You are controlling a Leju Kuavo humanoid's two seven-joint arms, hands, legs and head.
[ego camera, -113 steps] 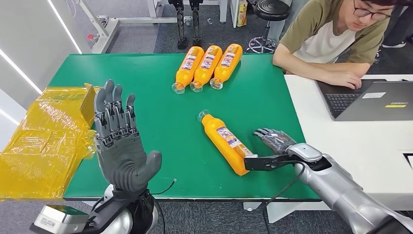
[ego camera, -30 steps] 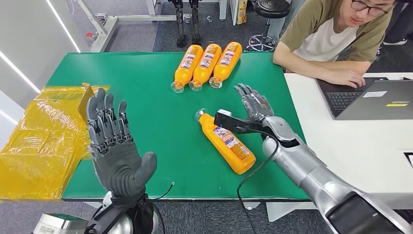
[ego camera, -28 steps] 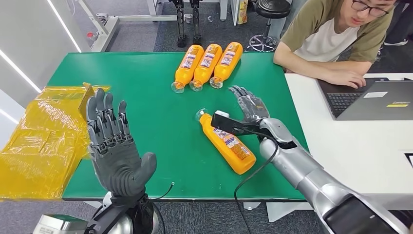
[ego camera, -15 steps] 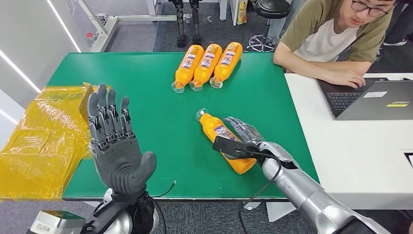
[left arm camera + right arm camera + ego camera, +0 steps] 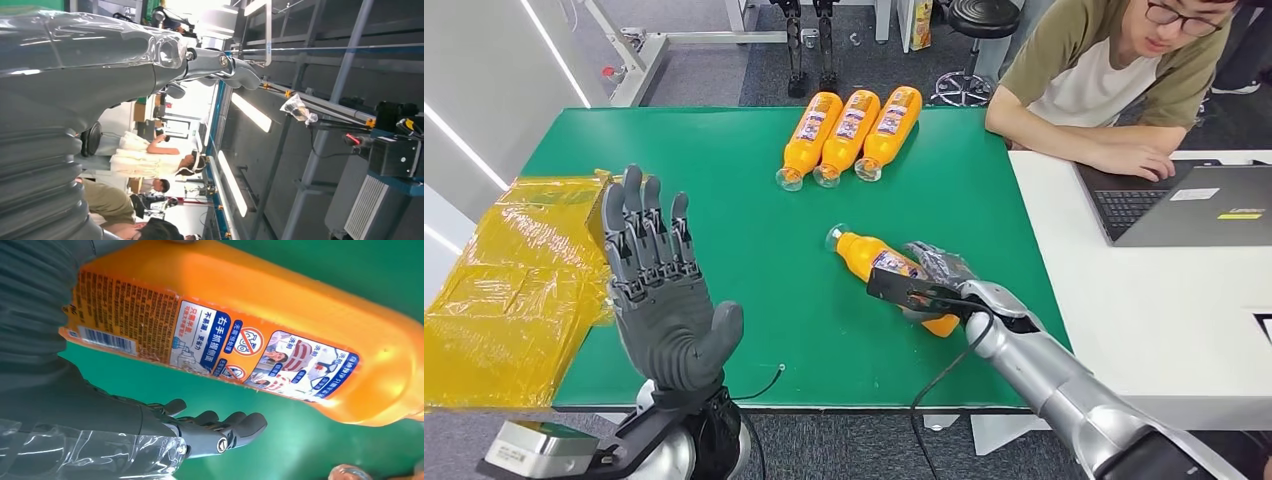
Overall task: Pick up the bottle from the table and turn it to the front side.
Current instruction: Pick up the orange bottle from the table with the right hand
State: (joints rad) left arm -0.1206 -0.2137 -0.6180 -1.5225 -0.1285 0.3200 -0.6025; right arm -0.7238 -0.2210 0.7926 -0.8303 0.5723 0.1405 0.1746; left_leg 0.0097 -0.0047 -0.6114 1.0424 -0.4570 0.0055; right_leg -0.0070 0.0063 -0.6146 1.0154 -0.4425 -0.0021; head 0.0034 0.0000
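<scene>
The right hand [image 5: 932, 272] lies over the lower half of the orange bottle [image 5: 874, 260] on the green table [image 5: 754, 250], thumb on the near side and fingers [image 5: 220, 432] on the far side; whether they actually clasp it cannot be told. The hand hides the bottle's middle. The left hand [image 5: 659, 290] is raised upright, palm open, fingers spread, holding nothing.

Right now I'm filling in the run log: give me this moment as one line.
phase: grasping | right hand: over lone orange bottle, lying on green table | left hand: raised, open | three bottles: far edge
</scene>
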